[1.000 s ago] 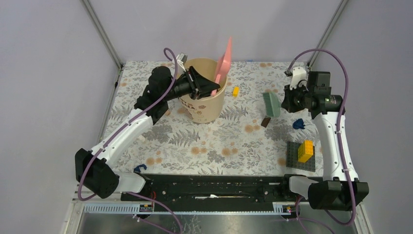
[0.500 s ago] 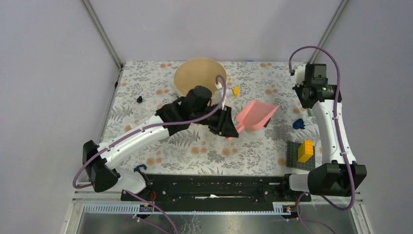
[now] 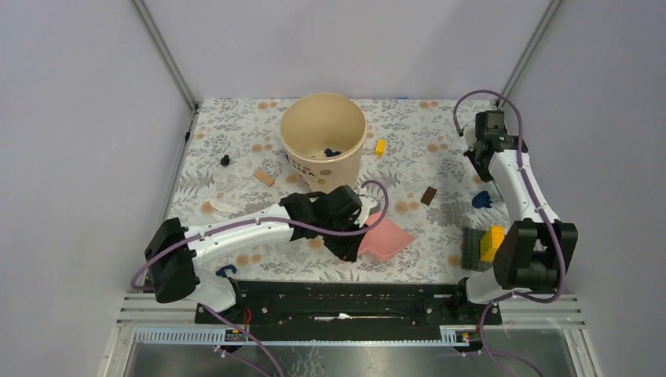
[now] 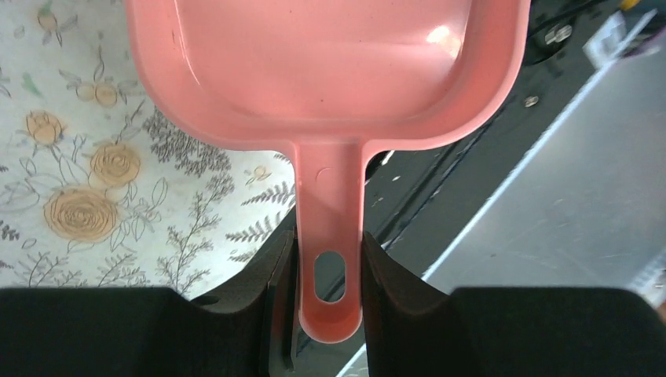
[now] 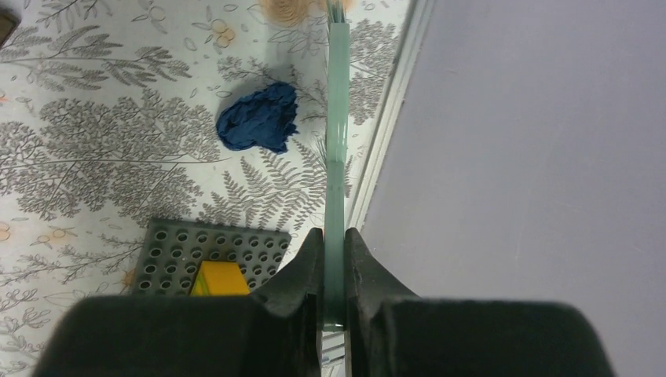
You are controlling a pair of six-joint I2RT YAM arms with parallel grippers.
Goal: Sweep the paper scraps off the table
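My left gripper (image 3: pixel 355 236) is shut on the handle of the pink dustpan (image 3: pixel 386 240), which lies low over the table (image 3: pixel 236 126) near its front middle. In the left wrist view the fingers clamp the handle (image 4: pixel 330 236) and the pan (image 4: pixel 330 71) is empty. My right gripper (image 3: pixel 477 161), at the far right edge, is shut on a thin green brush (image 5: pixel 336 157) seen edge-on. A blue paper scrap (image 3: pixel 481 199) lies just ahead of it and also shows in the right wrist view (image 5: pixel 259 118). A black scrap (image 3: pixel 225 160) lies far left. Dark bits (image 3: pixel 331 152) lie inside the bin.
A tan waste bin (image 3: pixel 323 169) stands at the back middle. A brown block (image 3: pixel 428 195), a tan block (image 3: pixel 265 178) and a yellow brick (image 3: pixel 379 147) lie loose. A dark grey baseplate (image 3: pixel 473 239) with a yellow brick (image 3: pixel 492 242) sits front right.
My left arm has swung the dustpan from over the bin down to the front middle of the table. My right arm has drawn back to the far right edge with the brush.
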